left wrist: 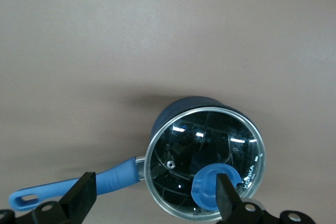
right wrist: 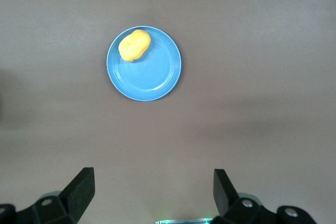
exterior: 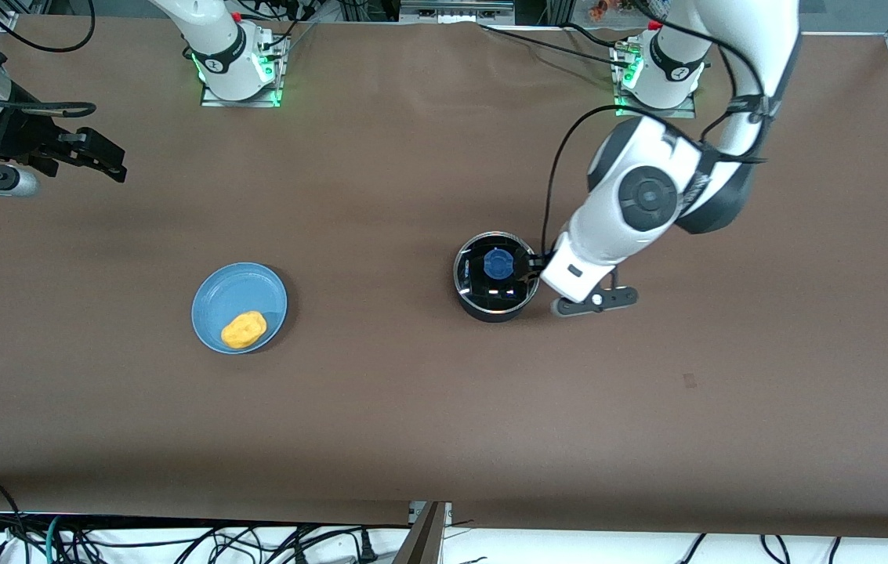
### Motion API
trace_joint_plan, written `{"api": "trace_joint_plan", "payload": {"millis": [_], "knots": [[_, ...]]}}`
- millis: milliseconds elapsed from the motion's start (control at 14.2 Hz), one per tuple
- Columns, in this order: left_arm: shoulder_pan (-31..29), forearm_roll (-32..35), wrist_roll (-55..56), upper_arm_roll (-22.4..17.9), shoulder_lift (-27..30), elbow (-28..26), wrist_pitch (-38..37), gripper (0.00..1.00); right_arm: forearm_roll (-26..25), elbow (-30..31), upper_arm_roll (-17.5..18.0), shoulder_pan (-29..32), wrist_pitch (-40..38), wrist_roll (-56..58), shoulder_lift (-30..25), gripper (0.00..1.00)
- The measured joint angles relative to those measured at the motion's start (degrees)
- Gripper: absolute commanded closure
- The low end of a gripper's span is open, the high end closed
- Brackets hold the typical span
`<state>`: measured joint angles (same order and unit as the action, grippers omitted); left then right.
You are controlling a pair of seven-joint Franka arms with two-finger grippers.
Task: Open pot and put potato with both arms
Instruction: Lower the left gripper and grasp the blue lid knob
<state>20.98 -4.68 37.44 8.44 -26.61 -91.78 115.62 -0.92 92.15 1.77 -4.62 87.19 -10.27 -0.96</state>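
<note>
Pot sits near mid-table, toward the left arm's end, upright, glass lid seated on it. Lid's blue knob centred on the glass. Long blue handle with the hole at its end shows clearly in the left wrist view; in the front view it is hidden under the left arm's wrist.

Left gripper is well above the pot's rim on the side of the left arm's end. Fingers spread wide, nothing held. In the left wrist view one finger overlaps the knob's edge and the other stands over the handle (no contact with the knob).

Potato: yellow-orange, lumpy, lying on the light-blue plate, toward the plate's rim nearest the front camera. Plate rests flat on the brown table, toward the right arm's end, well apart from the pot and slightly nearer the front camera than it.

Right gripper waits up in the air over bare table at the right arm's end, well apart from plate and potato. Fingers wide apart, empty; its wrist view looks down on plate and potato (both in full sight).
</note>
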Motion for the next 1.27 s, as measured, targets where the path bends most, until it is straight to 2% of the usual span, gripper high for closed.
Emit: {"api": "trace_joint_plan", "payload": {"millis": [494, 1271], "knots": [[6.72, 2.61, 5.05, 0.02, -3.8, 0.01, 2.39, 0.0, 1.41, 0.0, 0.01, 0.0, 0.21, 0.0, 0.0, 0.0], [9.35, 5.27, 9.8, 0.53, -6.44, -0.59, 4.79, 0.0, 1.42, 0.0, -0.06, 0.06, 5.05, 0.0, 1.7, 0.0]]}}
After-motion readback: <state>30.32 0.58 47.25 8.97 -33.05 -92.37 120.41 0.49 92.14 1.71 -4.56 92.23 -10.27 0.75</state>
